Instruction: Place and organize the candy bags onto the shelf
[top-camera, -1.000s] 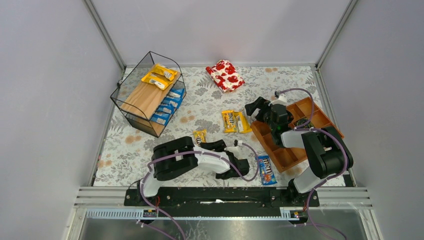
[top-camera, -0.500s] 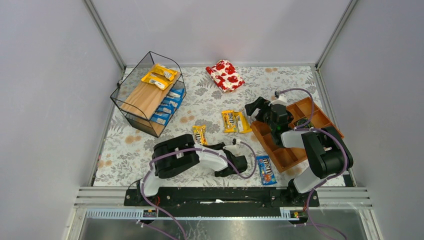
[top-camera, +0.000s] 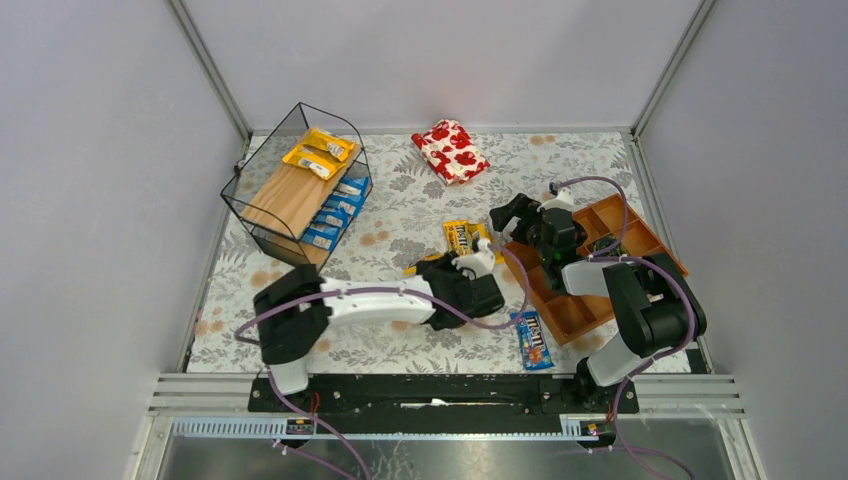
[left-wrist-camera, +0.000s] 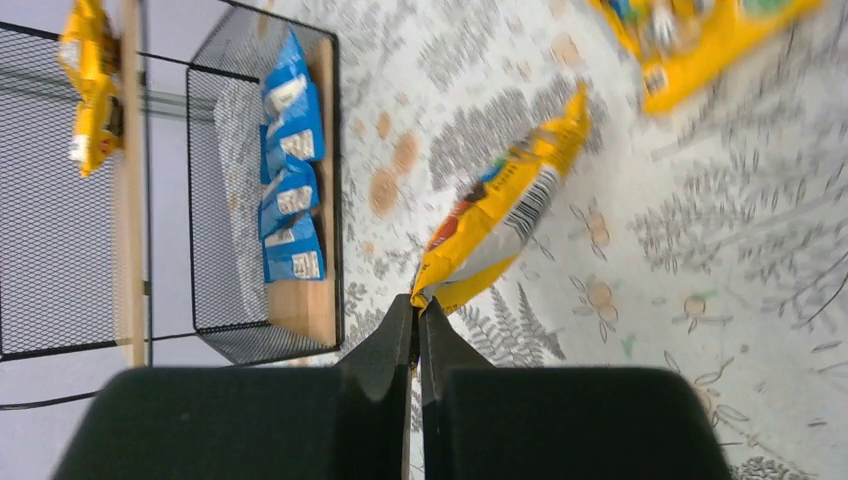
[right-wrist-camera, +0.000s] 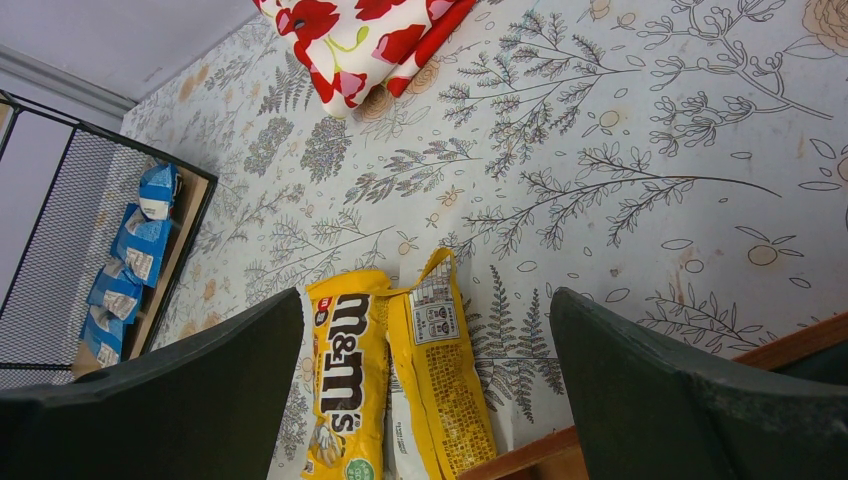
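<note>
Over the last second the left end effector (left-wrist-camera: 416, 300) had swung away from the table's near edge towards the shelf (left-wrist-camera: 335, 180) and pinched shut. Its fingertips were pressed together on the corner of a yellow candy bag (left-wrist-camera: 500, 215), which hung out ahead of them, tilted, above the table (top-camera: 400, 200). In the top view this bag sat to the right of the shelf and nearer the arm bases.

The right end effector (top-camera: 516, 220) stood with its jaws spread wide and held nothing. It was well to the right of the shelf, above a pair of yellow bags (right-wrist-camera: 345, 390) lying side by side and touching on the table.

A lone blue bag (top-camera: 532, 340) lay further right of the shelf, close to the near edge, just beside the orange-brown tray (top-camera: 565, 305).

On the shelf itself, a row of blue bags (left-wrist-camera: 285, 190) lined the lower wooden tier, and two yellow bags (top-camera: 320, 152) lay at the far end of the upper tier.

A red-and-white floral pouch (top-camera: 451, 150) lay to the right of the shelf, near the back wall.
</note>
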